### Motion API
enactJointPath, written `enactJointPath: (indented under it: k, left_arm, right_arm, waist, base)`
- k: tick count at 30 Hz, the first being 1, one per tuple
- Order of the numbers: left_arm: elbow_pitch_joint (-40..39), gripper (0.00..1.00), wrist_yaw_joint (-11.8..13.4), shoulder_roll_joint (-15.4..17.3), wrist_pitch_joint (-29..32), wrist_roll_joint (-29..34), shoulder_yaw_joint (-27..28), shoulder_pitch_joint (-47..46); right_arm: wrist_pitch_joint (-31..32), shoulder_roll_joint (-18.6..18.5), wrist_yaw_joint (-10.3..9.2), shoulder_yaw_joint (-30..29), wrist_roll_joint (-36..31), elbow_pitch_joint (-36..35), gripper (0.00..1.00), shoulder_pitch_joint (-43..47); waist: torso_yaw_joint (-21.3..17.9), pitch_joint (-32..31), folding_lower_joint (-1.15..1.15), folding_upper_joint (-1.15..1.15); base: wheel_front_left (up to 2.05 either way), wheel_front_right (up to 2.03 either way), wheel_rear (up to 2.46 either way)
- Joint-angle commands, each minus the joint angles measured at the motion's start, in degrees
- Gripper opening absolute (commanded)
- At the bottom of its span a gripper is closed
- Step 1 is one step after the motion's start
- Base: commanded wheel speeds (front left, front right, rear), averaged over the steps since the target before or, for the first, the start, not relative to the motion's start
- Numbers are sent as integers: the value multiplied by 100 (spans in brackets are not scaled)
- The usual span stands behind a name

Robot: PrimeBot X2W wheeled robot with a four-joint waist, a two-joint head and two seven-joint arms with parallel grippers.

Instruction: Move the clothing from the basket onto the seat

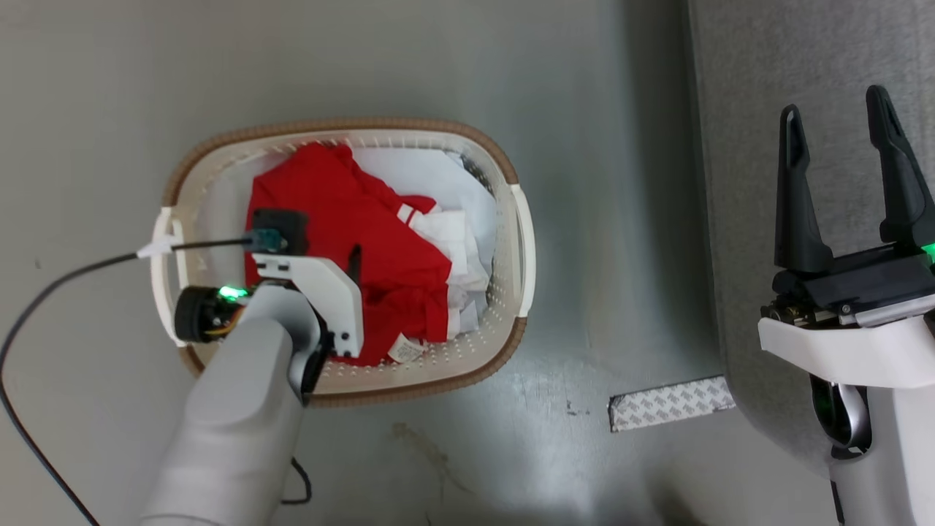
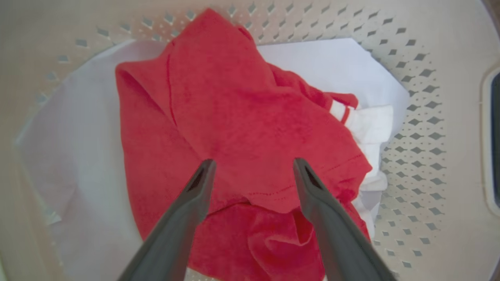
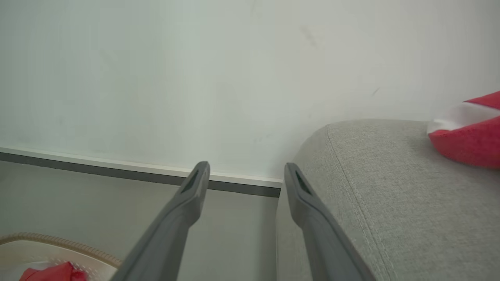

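**Left gripper open over the red garment in the basket**

We see our left gripper (image 2: 254, 162) hanging inside the basket (image 1: 343, 126), its two fingers spread wide apart and gripping nothing. The tips sit over the red garment (image 2: 242, 109); we cannot tell whether they touch the fabric. The garment lies crumpled in the middle of the basket, on top of a white sheet (image 2: 320, 58) that covers the bottom. White fabric, with a red stripe, pokes out on the side toward the sofa (image 1: 803, 58).

The basket stands on the grey floor (image 1: 511, 58) near the sofa, with a band of bare floor between them. A black cable (image 1: 66, 274) runs from the floor over the basket's left edge to our left wrist.

Our right gripper (image 1: 833, 102) hangs over the rounded corner of the sofa, fingers apart and empty. In the right wrist view the other red garment (image 3: 468, 132), with a white band, lies on the sofa. A strip of tape (image 1: 670, 402) lies on the floor, one end at the sofa's base.
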Motion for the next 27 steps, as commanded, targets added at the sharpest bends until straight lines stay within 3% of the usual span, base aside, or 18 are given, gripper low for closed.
enactJointPath:
  k: [1,17,18,19,20,27]
  left_arm:
    - [86,100,19,85,-23,-29,13,-140]
    - [954,100,-135,37,-536,-80,-202,-985]
    - [991,44,-133,34,-575,-49,-234,-1011]
    - [1025,15,-137,34,-615,-33,-256,-1023]
    - [1072,0,-153,33,-638,-38,-271,-1031]
    - [1294,0,-285,6,-902,-138,-376,-971]
  right_arm:
    - [3,2,-13,8,-2,-72,100,-110]
    - [3,3,-13,56,-37,-227,100,-69]
    - [3,3,-13,55,-33,-232,100,-64]
    - [3,2,-13,50,-28,-234,100,-60]
    - [3,3,-13,47,-21,-233,100,-57]
    - [3,2,-13,-46,-63,-69,100,-3]
  waist:
    - [-28,193,-2,0]
    - [-109,710,-2,0]
    - [-112,724,-2,0]
    - [-117,734,-2,0]
    - [-122,740,-2,0]
    - [8,488,-2,0]
  base:
    - [0,0,0]
    - [0,0,0]
    - [0,0,0]
    - [0,0,0]
    - [0,0,0]
    - [0,0,0]
